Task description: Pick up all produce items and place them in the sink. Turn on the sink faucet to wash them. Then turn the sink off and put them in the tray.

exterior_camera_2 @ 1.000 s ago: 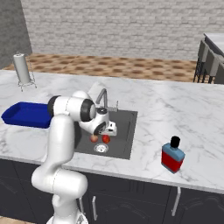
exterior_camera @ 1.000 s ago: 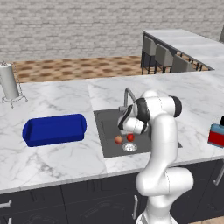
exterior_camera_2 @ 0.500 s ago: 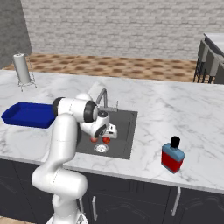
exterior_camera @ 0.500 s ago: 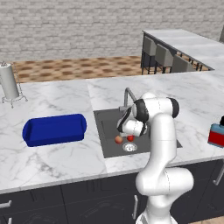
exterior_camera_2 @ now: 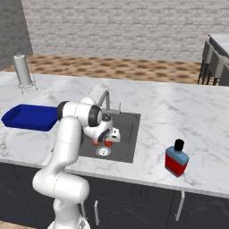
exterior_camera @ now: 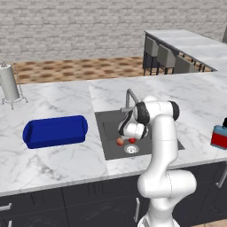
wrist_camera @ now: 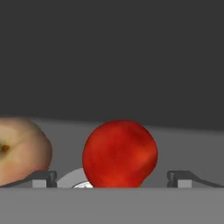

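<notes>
Two produce items lie in the dark grey sink (exterior_camera: 107, 128) by its round drain (exterior_camera: 131, 149): an orange-red apple (exterior_camera: 120, 142) and a red tomato (exterior_camera: 132, 140). In the hand view the tomato (wrist_camera: 120, 154) sits close up between my open gripper's (wrist_camera: 111, 179) fingertips (wrist_camera: 41, 178), with the apple (wrist_camera: 19, 151) to its left. My gripper (exterior_camera: 131, 134) hangs low in the basin just above the fruits, holding nothing. The silver sink faucet (exterior_camera: 128, 95) rises behind the basin. The blue tray (exterior_camera: 55, 131) rests on the counter to the left.
A white cylinder on a wire stand (exterior_camera: 9, 84) is at the counter's far left. A red-and-blue boxy bottle (exterior_camera_2: 176, 159) stands on the counter right of the sink (exterior_camera_2: 129, 127). Bar stools (exterior_camera: 166, 57) line the far counter.
The hand has sunk a little lower into the sink toward the fruits. The jaws stay wide and the fruits have not moved.
</notes>
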Robot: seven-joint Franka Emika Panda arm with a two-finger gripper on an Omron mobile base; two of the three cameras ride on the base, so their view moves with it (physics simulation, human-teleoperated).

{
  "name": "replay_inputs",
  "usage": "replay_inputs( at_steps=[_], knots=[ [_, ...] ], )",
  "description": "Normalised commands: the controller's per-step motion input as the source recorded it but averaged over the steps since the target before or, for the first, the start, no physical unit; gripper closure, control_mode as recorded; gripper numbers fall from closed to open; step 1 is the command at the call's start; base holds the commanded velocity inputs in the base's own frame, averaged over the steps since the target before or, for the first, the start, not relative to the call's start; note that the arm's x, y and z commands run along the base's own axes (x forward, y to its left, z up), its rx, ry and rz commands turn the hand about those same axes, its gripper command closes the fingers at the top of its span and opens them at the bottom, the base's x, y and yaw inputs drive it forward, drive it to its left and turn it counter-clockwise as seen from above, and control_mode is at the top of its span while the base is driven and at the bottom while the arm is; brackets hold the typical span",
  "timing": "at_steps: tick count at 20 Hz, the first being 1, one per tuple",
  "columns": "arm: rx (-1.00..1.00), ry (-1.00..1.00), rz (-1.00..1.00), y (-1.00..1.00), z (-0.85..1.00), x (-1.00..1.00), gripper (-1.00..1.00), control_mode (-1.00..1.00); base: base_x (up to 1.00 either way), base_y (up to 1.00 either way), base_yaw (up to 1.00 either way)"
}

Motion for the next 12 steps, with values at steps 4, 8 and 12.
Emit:
replay_inputs(
  at_steps=[4,8,12],
  knots=[
    [0.0,0.0,0.0,0.0,-0.19,0.08,-1.0,-1.0,0.0,0.0,0.0],
    [0.0,0.01,0.0,0.0,-0.21,0.08,-1.0,-1.0,0.0,0.0,0.0],
    [0.0,0.02,0.0,0.0,-0.2,0.09,1.0,-1.0,0.0,0.0,0.0]
  ],
)
